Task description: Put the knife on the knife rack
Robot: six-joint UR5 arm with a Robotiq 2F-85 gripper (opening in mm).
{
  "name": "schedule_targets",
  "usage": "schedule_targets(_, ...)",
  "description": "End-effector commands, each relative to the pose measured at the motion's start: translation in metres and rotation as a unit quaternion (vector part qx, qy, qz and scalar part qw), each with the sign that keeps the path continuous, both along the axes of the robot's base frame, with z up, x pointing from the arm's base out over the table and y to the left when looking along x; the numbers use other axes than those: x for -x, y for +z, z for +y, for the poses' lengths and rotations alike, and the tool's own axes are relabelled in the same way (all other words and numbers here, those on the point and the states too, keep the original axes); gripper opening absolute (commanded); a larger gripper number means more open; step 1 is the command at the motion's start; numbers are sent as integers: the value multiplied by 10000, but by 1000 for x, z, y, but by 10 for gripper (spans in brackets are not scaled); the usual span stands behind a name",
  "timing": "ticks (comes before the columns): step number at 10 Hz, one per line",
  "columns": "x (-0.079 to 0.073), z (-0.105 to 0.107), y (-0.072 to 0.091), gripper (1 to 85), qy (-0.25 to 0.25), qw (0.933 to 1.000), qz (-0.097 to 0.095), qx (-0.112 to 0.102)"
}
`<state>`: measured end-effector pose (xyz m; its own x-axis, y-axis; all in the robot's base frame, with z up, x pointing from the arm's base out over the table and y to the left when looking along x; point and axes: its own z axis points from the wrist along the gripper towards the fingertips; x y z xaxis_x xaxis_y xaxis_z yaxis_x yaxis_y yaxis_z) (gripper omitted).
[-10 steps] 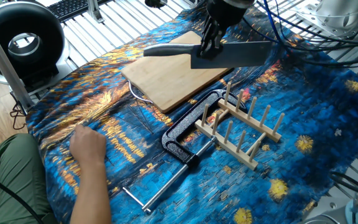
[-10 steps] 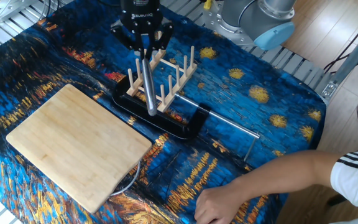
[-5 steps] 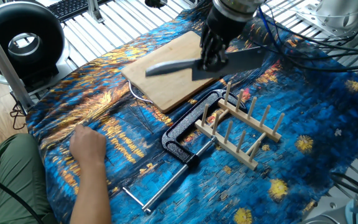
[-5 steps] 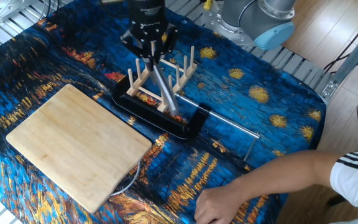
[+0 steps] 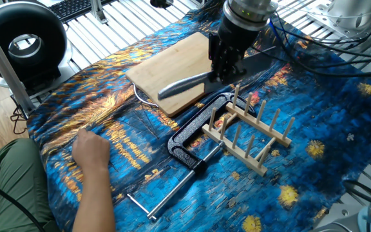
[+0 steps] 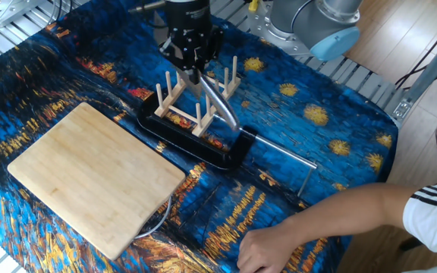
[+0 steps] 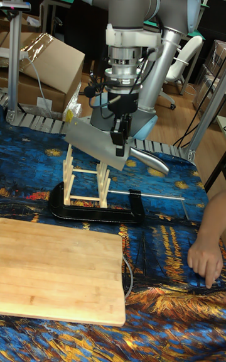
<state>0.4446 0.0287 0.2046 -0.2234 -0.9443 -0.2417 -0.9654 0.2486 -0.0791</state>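
Knife [image 7: 94,142] tilted further than a second ago, handle now dipped low and blade raised, carried closer above the rack [image 6: 196,95]; judged as lining up for a slot. Gripper [image 7: 119,139] clamped on the blade near the handle, blade held airborne between the fingers, clear of the pegs.

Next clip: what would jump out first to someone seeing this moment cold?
The gripper holds the knife in the air, its broad blade tilted above the knife rack, handle slanting down to one side. Partly under the rack lies a black clamp, and next to it a cutting board on a vivid blue and gold cloth. A person's hand rests on the cloth at the table's edge, well away from the arm.
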Motion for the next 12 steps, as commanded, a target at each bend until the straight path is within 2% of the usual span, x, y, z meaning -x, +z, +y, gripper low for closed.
schedule_targets(1,0,-8,-5,10,805,9962,-252,212)
schedule_targets(3,0,-10,-11,10,836,9960,-252,193)
schedule_targets(4,4,-11,-10,10,620,9978,-143,169)
schedule_targets(5,3,-16,-11,10,455,9986,-118,253)
schedule_targets(6,6,-19,-12,10,259,9993,-14,274)
schedule_targets(8,7,-34,-14,10,-312,9982,119,491)
schedule_targets(9,1,-44,-14,10,-468,9967,4,657)
schedule_targets(11,4,-30,-13,10,-227,9989,29,419)
schedule_targets(12,4,-27,-13,10,-3,9992,-10,406)
